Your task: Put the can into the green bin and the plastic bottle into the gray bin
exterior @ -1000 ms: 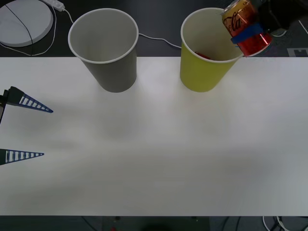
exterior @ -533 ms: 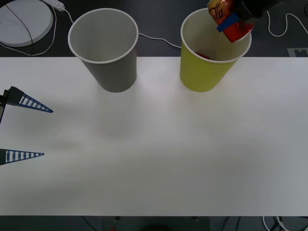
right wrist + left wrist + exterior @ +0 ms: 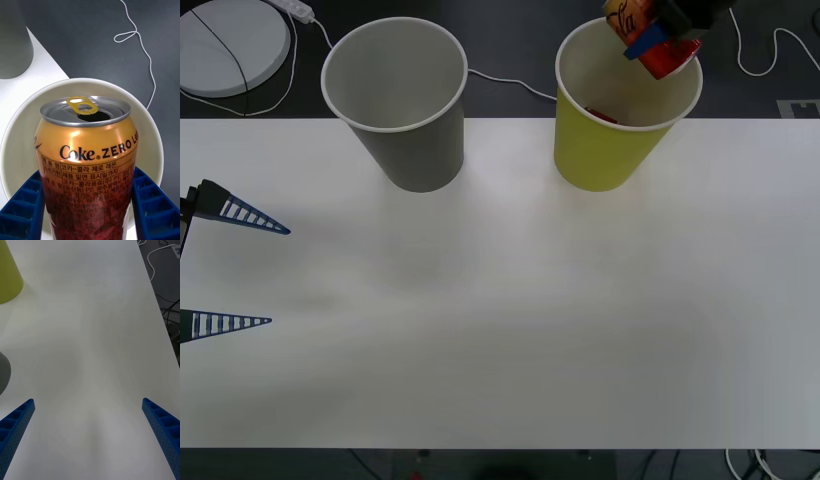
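Note:
The can (image 3: 667,57), orange-gold above and red below, hangs tilted over the mouth of the green bin (image 3: 605,150), with my right gripper (image 3: 648,40) opening around it. In the right wrist view the can (image 3: 88,150) has its pull-tab top facing the bin's pale inside (image 3: 150,127), and a blue finger (image 3: 22,210) is at each side. The gray bin (image 3: 400,110) stands to the left of the green one. My left gripper (image 3: 235,270) is open at the table's left edge, away from both bins (image 3: 87,401). The plastic bottle is out of view.
Something small and red (image 3: 601,116) lies inside the green bin. A white round device (image 3: 230,45) and thin cables (image 3: 510,82) lie on the dark surface behind the white table (image 3: 500,300). The green bin (image 3: 7,273) and gray bin (image 3: 3,371) edge into the left wrist view.
My right gripper has carried the can leftward and farther back, from beside the green bin's right rim to over its mouth. The left arm has not moved.

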